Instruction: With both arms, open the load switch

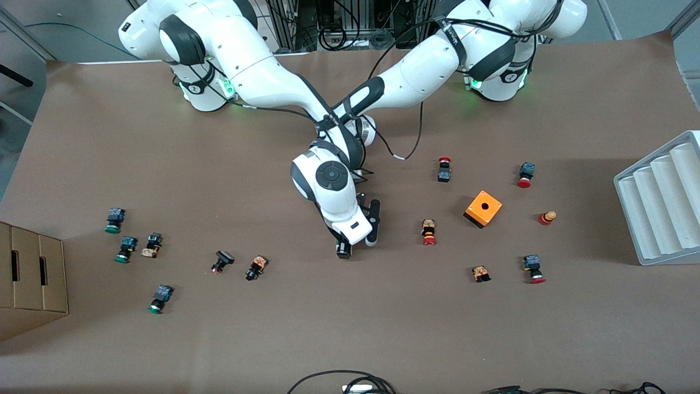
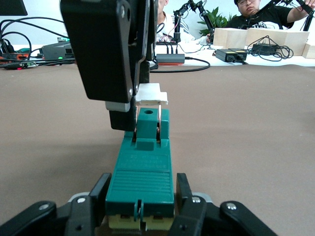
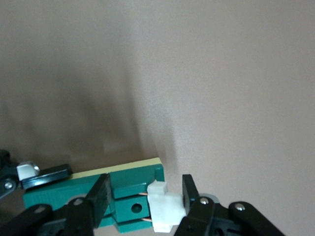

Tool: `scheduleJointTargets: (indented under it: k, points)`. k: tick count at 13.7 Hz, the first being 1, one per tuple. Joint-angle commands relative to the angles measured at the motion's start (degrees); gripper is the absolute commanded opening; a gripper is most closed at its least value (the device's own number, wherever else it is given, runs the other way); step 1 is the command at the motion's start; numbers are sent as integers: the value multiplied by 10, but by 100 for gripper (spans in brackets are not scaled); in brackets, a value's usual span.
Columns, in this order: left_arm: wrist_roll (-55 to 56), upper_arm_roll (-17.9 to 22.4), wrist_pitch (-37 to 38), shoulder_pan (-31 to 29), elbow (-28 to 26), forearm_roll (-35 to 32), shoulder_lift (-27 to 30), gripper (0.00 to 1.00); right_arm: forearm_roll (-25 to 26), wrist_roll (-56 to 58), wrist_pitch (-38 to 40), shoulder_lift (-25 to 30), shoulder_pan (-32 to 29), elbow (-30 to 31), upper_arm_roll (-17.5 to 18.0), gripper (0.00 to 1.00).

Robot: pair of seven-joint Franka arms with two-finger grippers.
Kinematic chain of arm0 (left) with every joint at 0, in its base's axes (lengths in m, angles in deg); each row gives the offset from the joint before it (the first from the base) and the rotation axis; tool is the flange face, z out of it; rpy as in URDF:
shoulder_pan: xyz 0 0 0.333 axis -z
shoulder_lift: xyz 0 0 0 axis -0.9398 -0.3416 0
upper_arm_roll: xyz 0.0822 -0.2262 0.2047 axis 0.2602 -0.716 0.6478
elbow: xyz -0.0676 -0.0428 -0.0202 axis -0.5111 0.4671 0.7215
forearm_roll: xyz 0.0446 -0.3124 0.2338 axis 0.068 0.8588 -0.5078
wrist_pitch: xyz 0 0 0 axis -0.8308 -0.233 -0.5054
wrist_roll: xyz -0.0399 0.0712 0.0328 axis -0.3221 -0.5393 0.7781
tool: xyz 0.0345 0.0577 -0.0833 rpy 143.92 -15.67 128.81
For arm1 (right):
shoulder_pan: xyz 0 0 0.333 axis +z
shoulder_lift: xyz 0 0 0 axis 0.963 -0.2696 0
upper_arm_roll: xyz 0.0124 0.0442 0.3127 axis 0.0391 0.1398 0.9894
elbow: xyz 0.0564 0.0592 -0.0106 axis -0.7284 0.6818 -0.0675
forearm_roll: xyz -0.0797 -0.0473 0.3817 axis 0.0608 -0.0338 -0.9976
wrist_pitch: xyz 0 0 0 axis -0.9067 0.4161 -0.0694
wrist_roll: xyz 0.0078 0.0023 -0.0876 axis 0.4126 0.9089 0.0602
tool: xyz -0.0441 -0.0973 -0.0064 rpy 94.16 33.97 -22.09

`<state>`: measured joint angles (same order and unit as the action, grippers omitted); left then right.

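Two grippers are working on the load switch [image 2: 142, 167], which is found at the middle of the table [image 1: 350, 328], mostly hidden under the arms in the front view. Its green body is at one end between the still open fingers of the left gripper [image 2: 141, 206], as is seen in the left wrist view. At the other end, the white sliding piece [image 3: 164, 206] is enclosed by the right gripper [image 3: 146, 196], whose fingers are set partly apart and stand at both sides of it; whether they press on it cannot be told for certain. The white piece appears already pulled out a little from the green block, on thin pins. It is judged that the opening is under way but not finished. Small push buttons [image 1: 429, 231] and an orange box [image 1: 483, 208] are lying untouched nearby.
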<state>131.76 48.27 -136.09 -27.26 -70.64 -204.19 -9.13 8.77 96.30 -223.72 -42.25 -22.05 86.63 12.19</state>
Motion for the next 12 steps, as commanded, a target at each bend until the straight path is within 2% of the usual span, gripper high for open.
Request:
scheduleJointTargets:
  k: [1, 12]
  points:
    - [8, 6, 5, 8, 10, -6, -10, 59, 11, 29, -2, -1, -6, 18, -30, 65]
    - [7, 6, 5, 8, 10, -6, -10, 59, 11, 32, 26, 13, -7, 18, -30, 65]
